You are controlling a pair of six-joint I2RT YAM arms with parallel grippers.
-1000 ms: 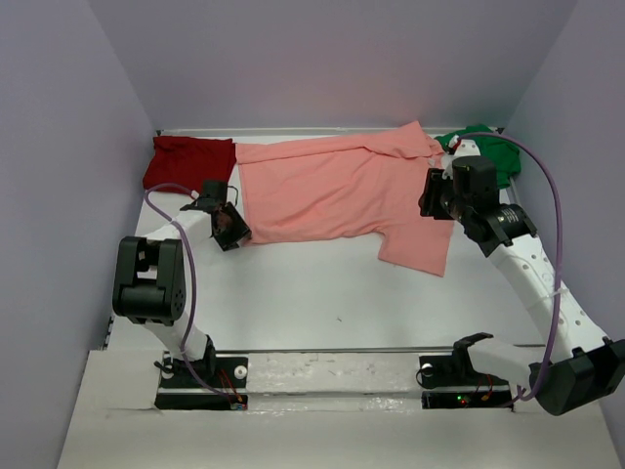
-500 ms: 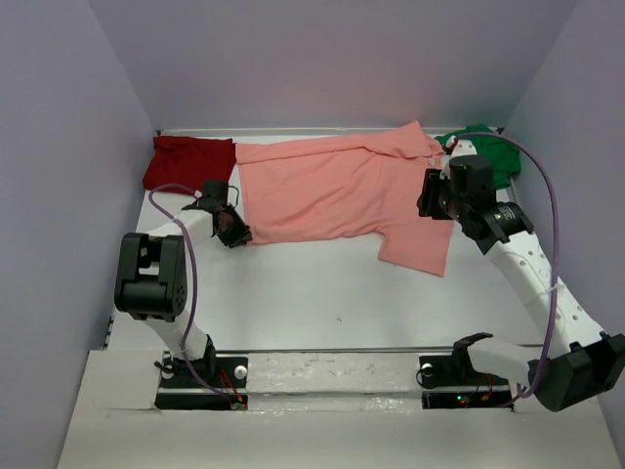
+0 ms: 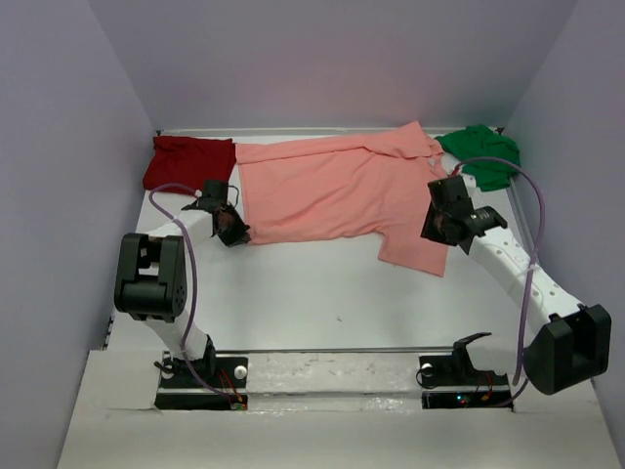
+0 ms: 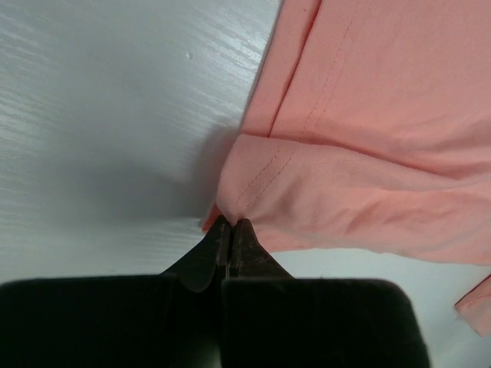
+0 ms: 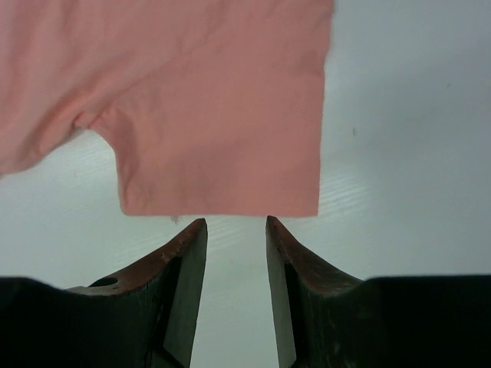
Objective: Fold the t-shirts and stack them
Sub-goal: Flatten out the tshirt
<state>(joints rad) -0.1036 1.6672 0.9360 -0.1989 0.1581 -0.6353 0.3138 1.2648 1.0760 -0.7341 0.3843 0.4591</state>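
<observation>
Soft cloth lies along the upper part of the white table (image 3: 312, 293). The salmon-pink t-shirt (image 3: 332, 191) is spread flat in the upper middle, with the dark red t-shirt (image 3: 190, 161) folded at upper left and the green t-shirt (image 3: 483, 154) bunched at upper right. The left gripper (image 4: 232, 228) is pinched tight on the salmon-pink t-shirt's lower left corner. The right gripper (image 5: 236, 230) stands partly apart, holding nothing, just short of the sleeve hem at that shirt's lower right.

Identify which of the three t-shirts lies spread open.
The salmon-pink t-shirt in the middle: it lies spread out, while the dark red t-shirt sits folded and the green t-shirt bunched, in the far corners.
</observation>
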